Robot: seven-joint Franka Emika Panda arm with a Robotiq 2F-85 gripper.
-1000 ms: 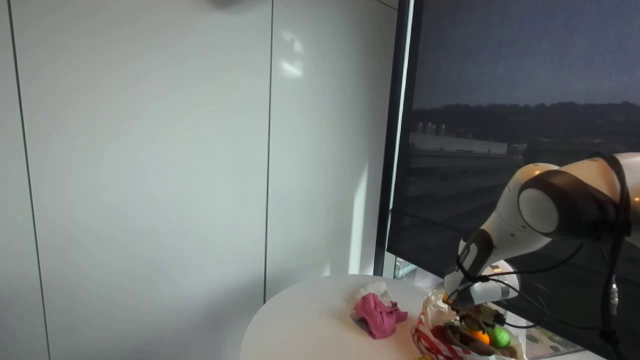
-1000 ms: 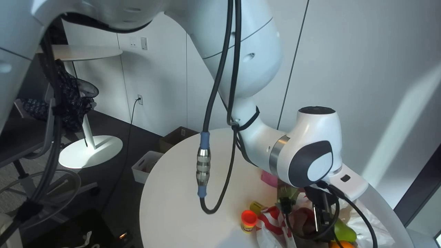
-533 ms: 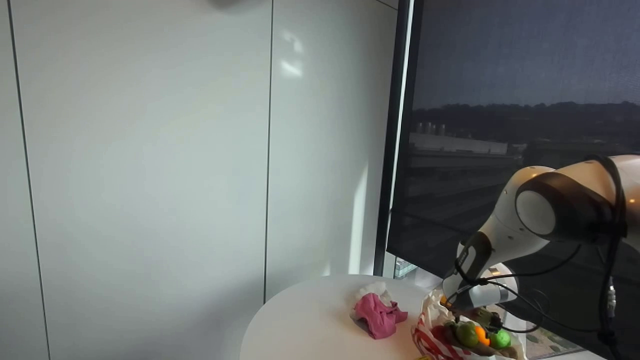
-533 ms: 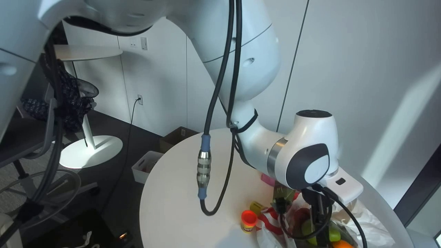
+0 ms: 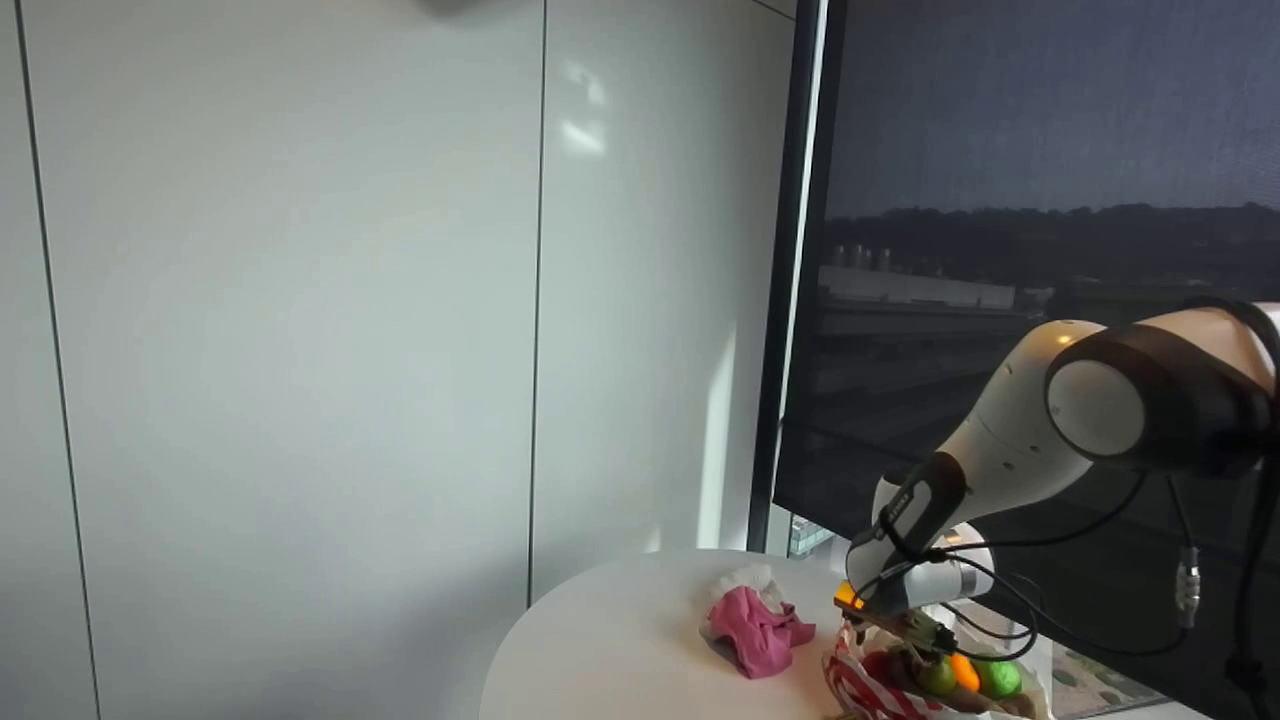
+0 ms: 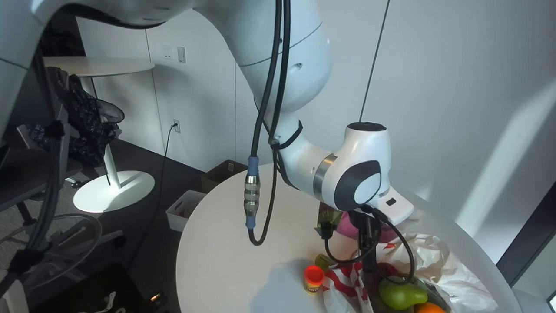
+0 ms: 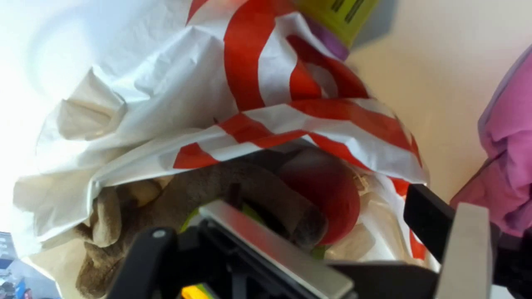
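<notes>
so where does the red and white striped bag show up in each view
In an exterior view: the striped bag sits low on the right, with the pink cloth to its left.
In an exterior view: the striped bag is at bottom right, the pink cloth partly hidden above it.
Wrist view: the striped bag spans the left and middle; the pink cloth is at the right edge.
Shared landmark: the pink cloth.

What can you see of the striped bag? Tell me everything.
The bag is thin and crinkled, like paper or plastic, white with red stripes. It sits on the table, mouth open upward, rim folded and slumped unevenly. A pear, an orange and a round red thing lie inside. A yellow tub lies beside it. The open gripper hangs over it; contact is unclear.
</notes>
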